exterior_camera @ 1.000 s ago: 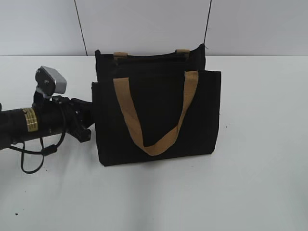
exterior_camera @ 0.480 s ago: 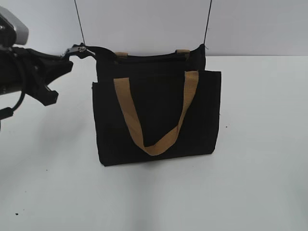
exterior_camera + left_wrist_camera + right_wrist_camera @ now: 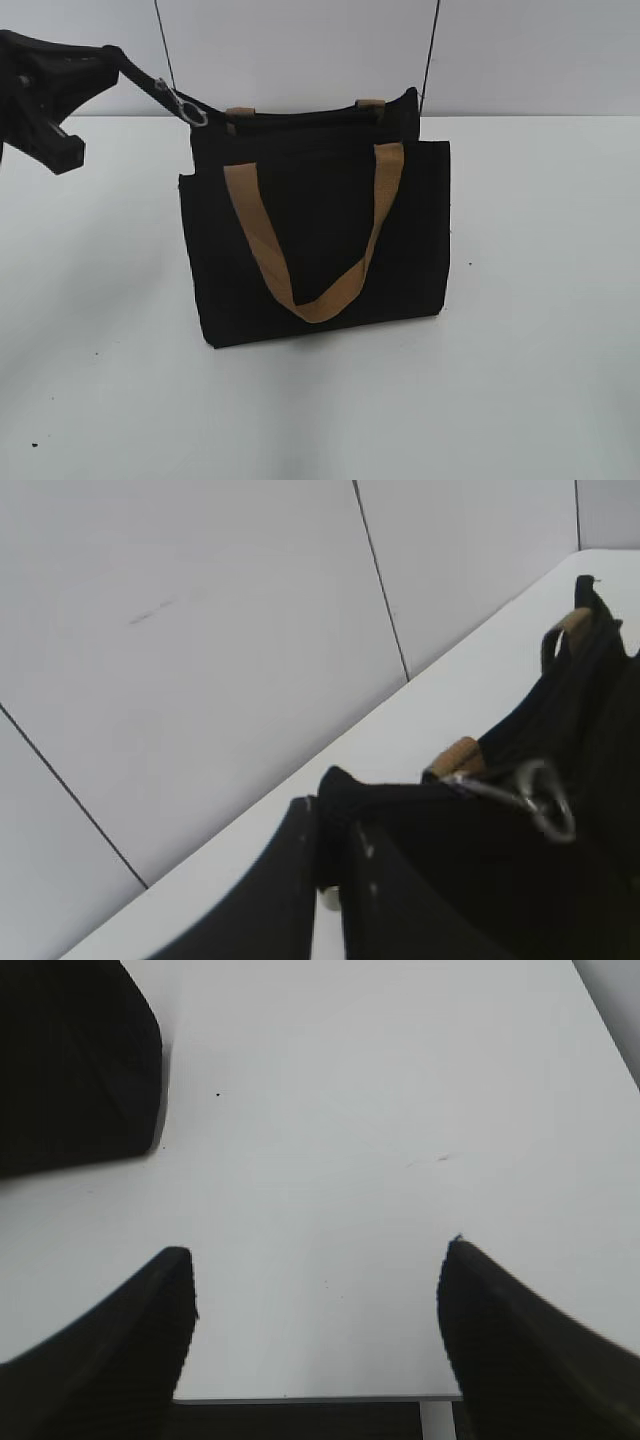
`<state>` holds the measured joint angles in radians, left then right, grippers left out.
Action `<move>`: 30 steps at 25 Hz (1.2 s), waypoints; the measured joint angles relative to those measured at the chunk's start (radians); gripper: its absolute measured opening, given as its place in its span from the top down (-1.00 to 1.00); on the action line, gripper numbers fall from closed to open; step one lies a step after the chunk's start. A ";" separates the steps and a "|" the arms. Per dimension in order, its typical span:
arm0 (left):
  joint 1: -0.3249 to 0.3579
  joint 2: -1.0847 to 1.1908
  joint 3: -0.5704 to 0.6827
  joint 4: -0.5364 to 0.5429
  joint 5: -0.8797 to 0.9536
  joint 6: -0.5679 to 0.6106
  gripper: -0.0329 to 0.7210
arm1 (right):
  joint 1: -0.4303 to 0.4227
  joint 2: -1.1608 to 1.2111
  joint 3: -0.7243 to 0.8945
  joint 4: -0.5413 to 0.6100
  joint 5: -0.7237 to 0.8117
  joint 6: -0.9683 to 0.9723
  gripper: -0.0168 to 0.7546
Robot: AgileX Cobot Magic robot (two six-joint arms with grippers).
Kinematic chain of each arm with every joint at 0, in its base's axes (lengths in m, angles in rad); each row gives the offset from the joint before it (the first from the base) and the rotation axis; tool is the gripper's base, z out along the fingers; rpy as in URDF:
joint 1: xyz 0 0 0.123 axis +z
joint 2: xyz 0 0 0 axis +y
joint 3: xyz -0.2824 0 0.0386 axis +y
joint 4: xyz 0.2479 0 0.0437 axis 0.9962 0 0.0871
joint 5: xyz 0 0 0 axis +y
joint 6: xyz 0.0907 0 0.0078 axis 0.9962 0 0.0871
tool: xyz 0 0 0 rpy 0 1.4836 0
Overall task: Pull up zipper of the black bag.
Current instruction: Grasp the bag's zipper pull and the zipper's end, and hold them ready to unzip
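The white tabletop (image 3: 520, 300) is occupied at its middle by the black bag (image 3: 315, 240), stood upright. At the bag's upper left corner, the zipper (image 3: 180, 103) end is gripped by the clenched left tool (image 3: 118, 62), raised above the rim. The right tool (image 3: 315, 1320) is held released over bare tabletop.
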<state>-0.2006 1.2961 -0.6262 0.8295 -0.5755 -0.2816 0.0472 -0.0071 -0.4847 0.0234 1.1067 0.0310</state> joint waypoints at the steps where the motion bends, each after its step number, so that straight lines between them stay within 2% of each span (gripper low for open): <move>1: 0.000 -0.001 0.000 0.000 -0.004 -0.007 0.83 | 0.000 0.000 0.000 0.000 0.000 0.000 -0.54; 14: -0.002 -0.002 0.000 0.003 -0.041 -0.021 0.83 | 0.000 0.015 -0.001 0.049 -0.007 -0.020 -0.54; 17: -0.002 -0.002 0.000 0.004 -0.047 -0.021 0.83 | 0.000 0.128 -0.016 0.127 -0.049 -0.156 -0.54; 23: -0.002 -0.002 0.000 0.004 -0.050 -0.021 0.83 | 0.000 0.417 -0.061 0.362 -0.176 -0.435 -0.54; 26: -0.002 -0.002 0.000 0.004 -0.049 -0.021 0.83 | 0.000 0.470 -0.064 0.442 -0.225 -0.489 -0.54; 30: -0.002 -0.002 0.000 0.004 0.001 -0.021 0.83 | 0.020 0.471 -0.066 0.469 -0.246 -0.508 -0.54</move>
<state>-0.2023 1.2939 -0.6262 0.8336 -0.5747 -0.3021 0.0670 0.4640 -0.5507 0.4920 0.8606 -0.4771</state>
